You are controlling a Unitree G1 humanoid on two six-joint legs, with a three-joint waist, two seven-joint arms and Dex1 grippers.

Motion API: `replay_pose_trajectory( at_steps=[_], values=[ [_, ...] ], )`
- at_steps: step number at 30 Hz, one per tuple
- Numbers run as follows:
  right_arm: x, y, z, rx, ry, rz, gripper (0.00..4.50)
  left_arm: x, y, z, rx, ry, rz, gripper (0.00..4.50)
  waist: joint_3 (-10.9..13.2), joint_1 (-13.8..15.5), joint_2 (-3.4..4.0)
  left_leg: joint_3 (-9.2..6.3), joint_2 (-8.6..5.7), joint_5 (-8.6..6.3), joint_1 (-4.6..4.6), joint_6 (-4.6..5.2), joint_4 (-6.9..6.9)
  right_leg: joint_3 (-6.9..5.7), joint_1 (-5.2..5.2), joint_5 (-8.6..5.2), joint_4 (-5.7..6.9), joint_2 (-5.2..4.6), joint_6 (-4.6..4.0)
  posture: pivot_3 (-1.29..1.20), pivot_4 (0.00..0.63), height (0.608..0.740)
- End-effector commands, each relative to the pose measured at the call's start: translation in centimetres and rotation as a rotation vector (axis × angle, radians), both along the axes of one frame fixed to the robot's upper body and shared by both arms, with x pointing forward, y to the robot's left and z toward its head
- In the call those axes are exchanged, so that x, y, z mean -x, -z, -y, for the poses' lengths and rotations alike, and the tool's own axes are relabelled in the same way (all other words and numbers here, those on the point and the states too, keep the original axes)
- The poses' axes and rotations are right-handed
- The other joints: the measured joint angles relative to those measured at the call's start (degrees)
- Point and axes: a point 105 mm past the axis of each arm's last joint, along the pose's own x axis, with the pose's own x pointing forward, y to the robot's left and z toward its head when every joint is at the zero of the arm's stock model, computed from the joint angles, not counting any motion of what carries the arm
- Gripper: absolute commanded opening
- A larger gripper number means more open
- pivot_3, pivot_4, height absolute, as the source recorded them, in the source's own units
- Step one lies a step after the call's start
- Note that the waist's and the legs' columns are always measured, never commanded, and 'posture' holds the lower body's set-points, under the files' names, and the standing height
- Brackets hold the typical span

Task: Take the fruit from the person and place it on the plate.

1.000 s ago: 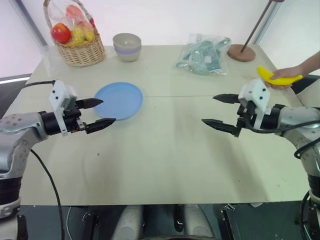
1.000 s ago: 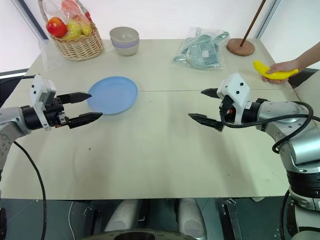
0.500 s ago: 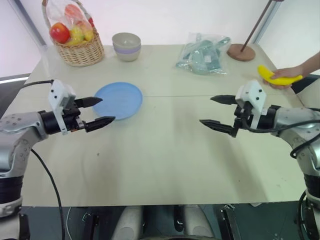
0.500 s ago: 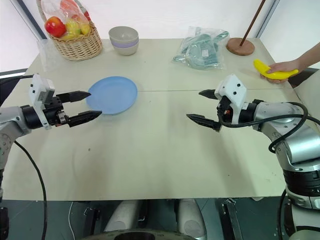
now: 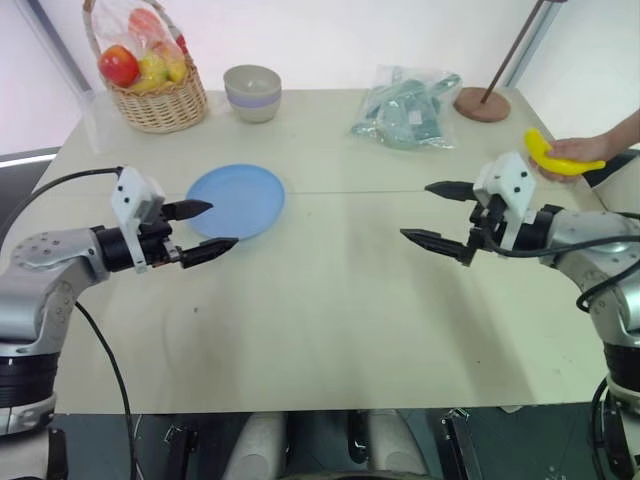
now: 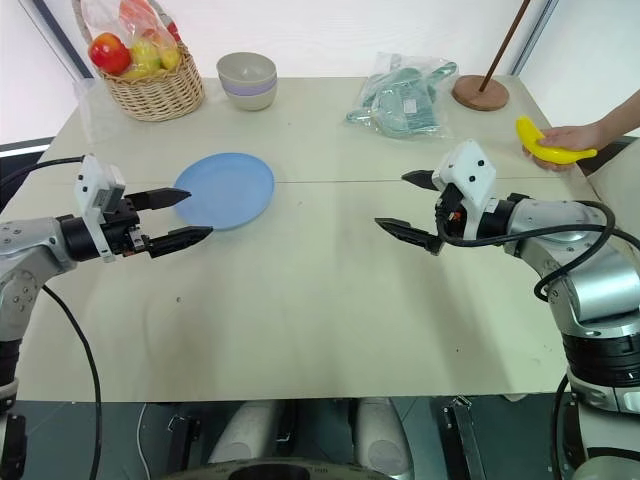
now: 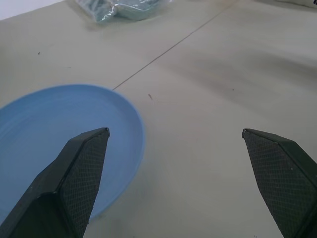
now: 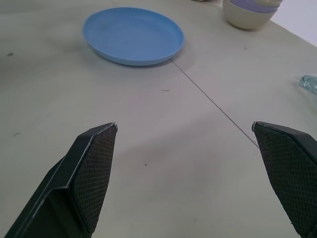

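A person's hand [image 5: 592, 149] holds the fruit, a curved yellow banana [image 5: 550, 157], at the table's far right edge. My right gripper [image 5: 415, 211] hovers open and empty over the table, a short way in from the banana and pointing toward the middle. The light blue plate [image 5: 238, 200] lies flat on the left half of the table. Just in front of the plate's near rim, my left gripper [image 5: 222, 224] is open with nothing between its fingers. The plate [image 7: 59, 129] lies behind my left fingers in the left wrist view, and the plate [image 8: 132, 34] sits far ahead in the right wrist view.
A wicker basket [image 5: 158, 98] of round fruit stands at the back left, with a small grey-lilac bowl [image 5: 252, 92] beside it. A clear plastic bag [image 5: 408, 108] and a round brown stand base [image 5: 482, 104] sit at the back right. Bare tabletop lies between my grippers.
The person's hand has tipped the banana's near end up a little. Both grippers stay open and hold almost the same places.
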Motion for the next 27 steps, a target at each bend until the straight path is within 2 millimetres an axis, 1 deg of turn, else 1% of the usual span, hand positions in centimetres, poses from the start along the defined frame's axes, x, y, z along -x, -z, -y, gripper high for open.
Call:
replay_pose_trajectory(
  at_steps=[1, 7, 12, 16, 20, 24, 27],
  values=[
    [0.0, -1.0, -0.1, -0.007, 0.002, 0.051, 4.46, 0.0, -1.3, 0.3, 0.009, 0.009, 0.054, 4.50, 0.0, 0.0, 0.00, 0.00, 0.00, 0.00, 0.00, 0.00, 0.00, 0.00, 0.00, 0.00, 0.00, 0.00, 0.00, 0.00, 0.150, 0.740],
    [0.0, -1.0, -0.1, -0.013, 0.006, 0.048, 4.46, 0.0, -1.2, 0.9, 0.025, 0.024, 0.047, 4.50, 0.0, 0.0, 0.00, 0.00, 0.00, 0.00, 0.00, 0.00, 0.00, 0.00, 0.00, 0.00, 0.00, 0.00, 0.00, 0.00, 0.150, 0.740],
    [0.2, -0.9, -0.2, -0.014, 0.004, 0.041, 4.46, 0.1, -1.2, 0.9, 0.028, 0.025, 0.044, 4.50, 0.0, 0.0, 0.00, 0.00, 0.00, 0.00, 0.00, 0.00, 0.00, 0.00, 0.00, 0.00, 0.00, 0.00, 0.00, 0.00, 0.150, 0.740],
    [0.2, -1.3, -0.2, -0.026, 0.012, 0.047, 4.46, 0.1, -1.4, 0.8, 0.035, 0.020, 0.047, 4.50, 0.0, 0.0, 0.00, 0.00, 0.00, 0.00, 0.00, 0.00, 0.00, 0.00, 0.00, 0.00, 0.00, 0.00, 0.00, 0.00, 0.150, 0.740],
    [0.3, -2.5, -0.8, -0.058, 0.014, 0.083, 4.46, 0.0, -1.6, 0.8, 0.044, 0.018, 0.054, 4.50, 0.0, -0.1, 0.00, 0.00, 0.00, 0.00, 0.00, 0.00, 0.00, 0.00, -0.01, 0.00, 0.00, 0.00, 0.00, 0.00, 0.150, 0.740],
    [-0.8, -5.6, -0.9, -0.175, 0.095, 0.166, 4.46, -0.8, -2.2, 0.4, 0.071, -0.037, 0.105, 4.50, 0.0, -0.1, 0.00, 0.00, 0.00, 0.00, -0.02, 0.00, 0.00, 0.00, -0.02, 0.01, 0.00, -0.01, 0.00, 0.00, 0.150, 0.740],
    [-1.3, -7.4, -1.9, -0.292, 0.112, 0.180, 4.46, -1.3, -2.5, 0.3, 0.090, -0.068, 0.133, 4.50, 0.0, -0.1, 0.00, -0.01, -0.01, 0.00, -0.03, 0.00, 0.00, 0.00, -0.05, 0.06, 0.00, 0.00, 0.03, 0.00, 0.150, 0.740]
  ],
)
